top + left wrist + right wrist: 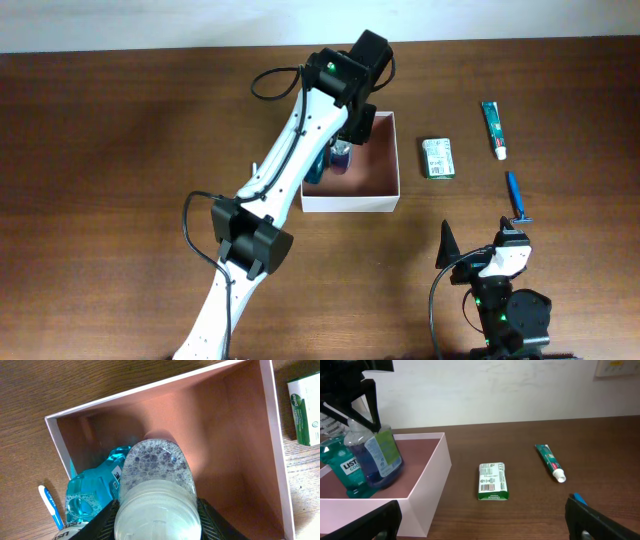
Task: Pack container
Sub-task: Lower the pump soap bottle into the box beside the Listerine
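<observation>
The container (385, 200) is a square shallow box with white walls and a reddish-brown inside, at the table's middle; it also shows in the left wrist view (277, 460) and the right wrist view (432, 490). My left gripper (341, 150) (156, 510) is shut on a clear bottle of purple-blue liquid (155, 472) (377, 460), held upright inside the box at its left side. A teal mouthwash bottle (92, 492) (340, 465) stands in the box right beside it. My right gripper (480, 250) (485, 530) is open and empty near the front edge.
A green soap packet (437, 157) (493, 480) lies right of the box. A toothpaste tube (494, 129) (550, 462) and a blue razor (516, 196) lie farther right. A blue-and-white toothbrush (50, 505) lies outside the box's left wall.
</observation>
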Tool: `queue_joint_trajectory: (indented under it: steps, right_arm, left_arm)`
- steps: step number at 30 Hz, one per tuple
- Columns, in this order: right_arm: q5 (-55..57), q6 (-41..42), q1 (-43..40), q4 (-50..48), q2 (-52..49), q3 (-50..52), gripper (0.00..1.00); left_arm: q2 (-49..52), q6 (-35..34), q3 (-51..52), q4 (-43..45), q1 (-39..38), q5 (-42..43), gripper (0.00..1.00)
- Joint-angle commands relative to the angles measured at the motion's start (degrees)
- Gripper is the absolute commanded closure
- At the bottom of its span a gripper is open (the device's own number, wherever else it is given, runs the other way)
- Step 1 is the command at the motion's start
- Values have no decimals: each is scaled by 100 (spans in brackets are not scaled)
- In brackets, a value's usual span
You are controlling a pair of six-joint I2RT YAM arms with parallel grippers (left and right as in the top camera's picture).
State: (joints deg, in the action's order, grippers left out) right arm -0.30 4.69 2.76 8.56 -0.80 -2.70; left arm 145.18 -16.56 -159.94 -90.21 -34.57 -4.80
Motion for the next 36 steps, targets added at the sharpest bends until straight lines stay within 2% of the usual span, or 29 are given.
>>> queue_joint_trajectory:
  steps: [1, 8, 23, 27, 36]
  right_arm:
    - [-55, 2, -26, -4, 61, 50, 1]
    - [-55, 2, -26, -4, 59, 50, 1]
    - [-55, 2, -26, -4, 59, 50, 1]
    - [-55, 2, -26, -4, 61, 50, 1]
    - [-57, 4, -26, -4, 59, 50, 2]
  left_arm:
    - [-52, -74, -42, 37, 61, -107, 59]
    - [-52, -74, -42, 131, 61, -107, 53]
    - [-52, -74, -42, 175, 61, -107, 52]
    - [-52, -74, -42, 166, 61, -109, 47]
    - [-52, -52, -42, 175, 61, -109, 47]
